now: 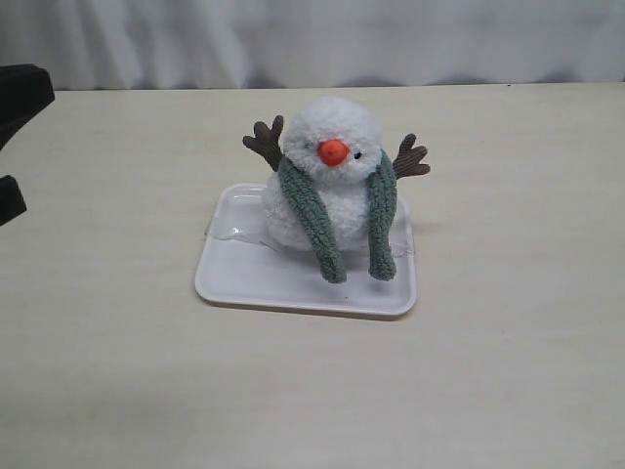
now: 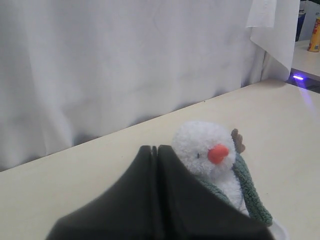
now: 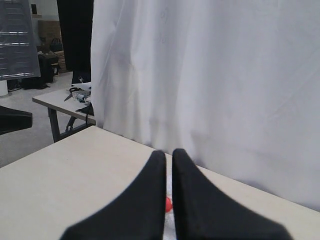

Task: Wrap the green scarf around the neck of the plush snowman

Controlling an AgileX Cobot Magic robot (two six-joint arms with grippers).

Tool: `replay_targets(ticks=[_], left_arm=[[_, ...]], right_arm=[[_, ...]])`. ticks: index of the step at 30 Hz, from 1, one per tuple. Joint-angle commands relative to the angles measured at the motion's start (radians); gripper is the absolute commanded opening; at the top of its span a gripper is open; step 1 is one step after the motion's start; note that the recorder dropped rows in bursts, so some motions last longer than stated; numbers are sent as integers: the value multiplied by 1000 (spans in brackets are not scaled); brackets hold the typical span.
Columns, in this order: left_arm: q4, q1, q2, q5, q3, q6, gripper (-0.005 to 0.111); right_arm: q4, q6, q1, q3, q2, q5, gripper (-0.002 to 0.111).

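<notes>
The plush snowman [image 1: 330, 137] sits upright on a white tray [image 1: 283, 283], its orange nose facing the camera. The green scarf [image 1: 314, 220] lies around the snowman's neck [image 1: 330, 184], and both ends hang down its front onto the tray. In the left wrist view my left gripper [image 2: 154, 148] is shut and empty, just beside the snowman [image 2: 197, 142] and scarf [image 2: 252, 195]. A dark part of the left arm [image 1: 18, 103] shows at the table's left edge. My right gripper [image 3: 169, 152] is shut on nothing; only the snowman's nose [image 3: 168, 204] shows through the slit between its fingers.
A white curtain [image 1: 312, 39] hangs along the table's far edge. The pale tabletop [image 1: 508, 371] spreads around the tray. In the right wrist view another table [image 3: 70, 100] with clutter stands to the left of the curtain. In the left wrist view a yellow can [image 2: 314, 34] stands on a far surface.
</notes>
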Motion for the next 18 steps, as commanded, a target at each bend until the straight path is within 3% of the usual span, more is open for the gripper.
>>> replay_targets(ticks=[1,18], left_arm=[[-9,1,-3,-3,3,-6,0],[-12,1,-3,-19,3,-6,0]], right_arm=[[-1,2,1,3,-6,-7,4],[-1,2,1,3,-6,-7,4]])
